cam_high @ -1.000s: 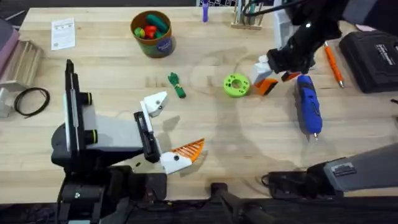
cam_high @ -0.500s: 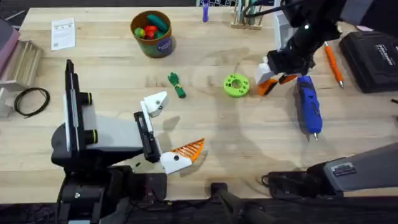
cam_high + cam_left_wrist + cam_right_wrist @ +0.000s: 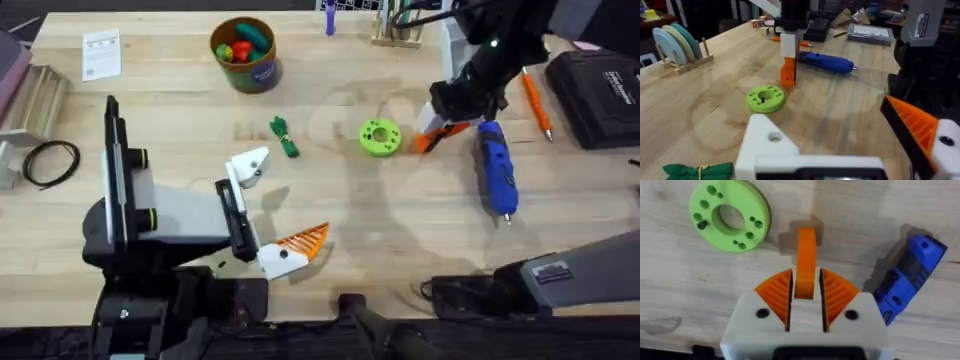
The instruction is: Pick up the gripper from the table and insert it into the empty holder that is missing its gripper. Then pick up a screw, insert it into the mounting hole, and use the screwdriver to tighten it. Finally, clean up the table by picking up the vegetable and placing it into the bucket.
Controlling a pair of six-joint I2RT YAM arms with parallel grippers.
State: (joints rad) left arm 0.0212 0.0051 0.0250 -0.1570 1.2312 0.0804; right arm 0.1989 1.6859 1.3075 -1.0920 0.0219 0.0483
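Note:
My right gripper (image 3: 438,122) is shut on the small orange gripper (image 3: 806,262), held upright between its ribbed pads (image 3: 836,294) just above the wood. It hangs between the lime-green disc (image 3: 380,136) and the blue screwdriver (image 3: 497,170). A small dark screw-like piece (image 3: 701,225) sits in one hole of the disc. My left gripper (image 3: 285,205) stands open at the lower left. Its far finger is the bare white holder (image 3: 250,163); the other carries an orange pad (image 3: 303,240). The green vegetable (image 3: 285,137) lies beyond the holder. The brown bucket (image 3: 262,72) stands at the back.
A thin orange stick (image 3: 535,100) and a black case (image 3: 600,95) lie at the right. A coiled black cable (image 3: 50,160) and a paper card (image 3: 101,52) are at the left. A wooden rack of discs (image 3: 680,45) stands at the back.
The right gripper has stayed nearly in place and closed its fingers on the orange gripper. The left arm has not moved.

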